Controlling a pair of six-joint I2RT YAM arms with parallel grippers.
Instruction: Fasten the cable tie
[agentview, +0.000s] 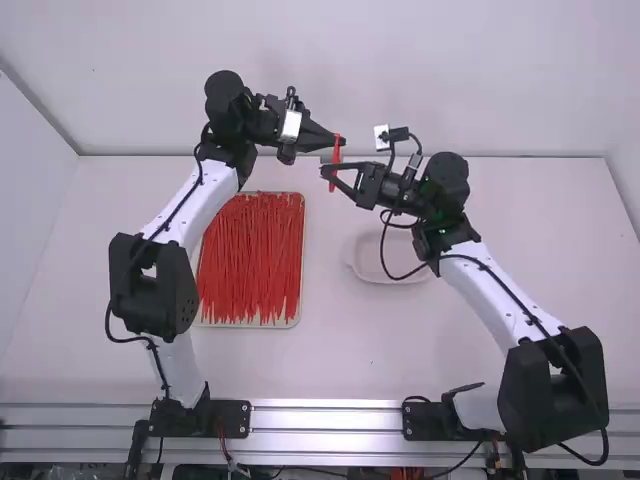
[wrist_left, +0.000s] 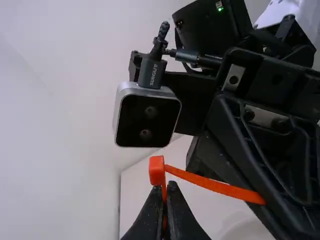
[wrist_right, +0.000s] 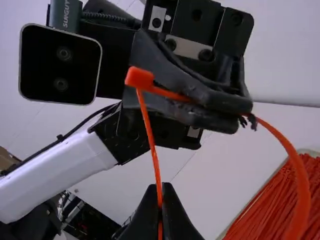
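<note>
Jaws of left gripper (wrist_left: 165, 194) and right gripper (wrist_right: 160, 195) pinch cable tie (wrist_left: 205, 183) (mid-air).

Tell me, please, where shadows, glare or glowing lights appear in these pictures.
High view: soft, even light, no hard shadows on the table. Left wrist view: a green lamp glows on the dark right arm. Right wrist view: the cable tie shows no glare, the fingers holding it look black.

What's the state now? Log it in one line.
left hand: shut on cable tie by its head | right hand: shut on its strap | both above table
</note>
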